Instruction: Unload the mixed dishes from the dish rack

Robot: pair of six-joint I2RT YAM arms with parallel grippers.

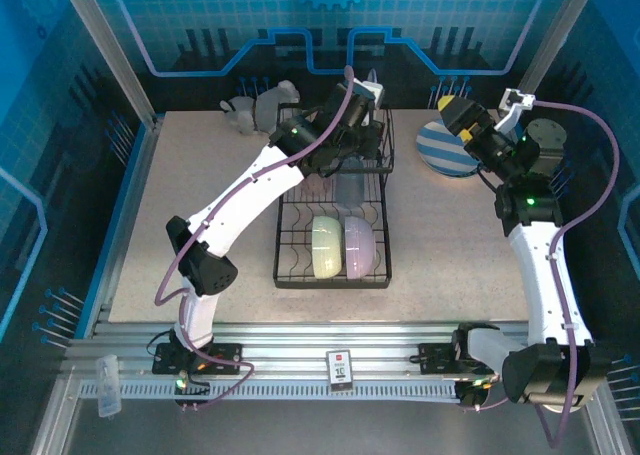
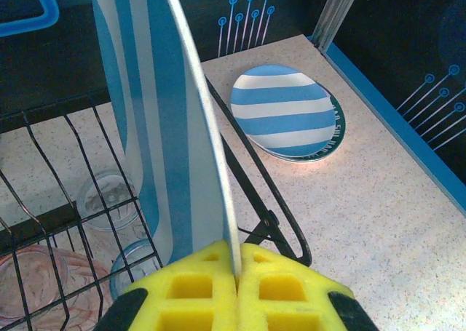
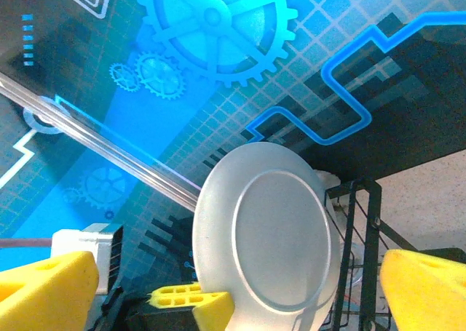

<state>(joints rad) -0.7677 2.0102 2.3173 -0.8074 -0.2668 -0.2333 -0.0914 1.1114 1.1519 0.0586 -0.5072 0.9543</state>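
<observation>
At bottom centre, the left gripper (image 2: 237,291) pinches the rim of a round blue-and-white striped plate (image 2: 171,127) standing upright in the black wire dish rack (image 2: 270,220), likely to lift it straight out; the right gripper (image 1: 487,110) gapes empty.

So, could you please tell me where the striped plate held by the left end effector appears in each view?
Top external: the striped plate stands edge-on at the far end of the dish rack.
Left wrist: it rises from bottom centre, rim pinched in the left end effector.
Right wrist: its white back faces the camera, lower centre.
Shared landmark: the black rack wires beside it.
</observation>
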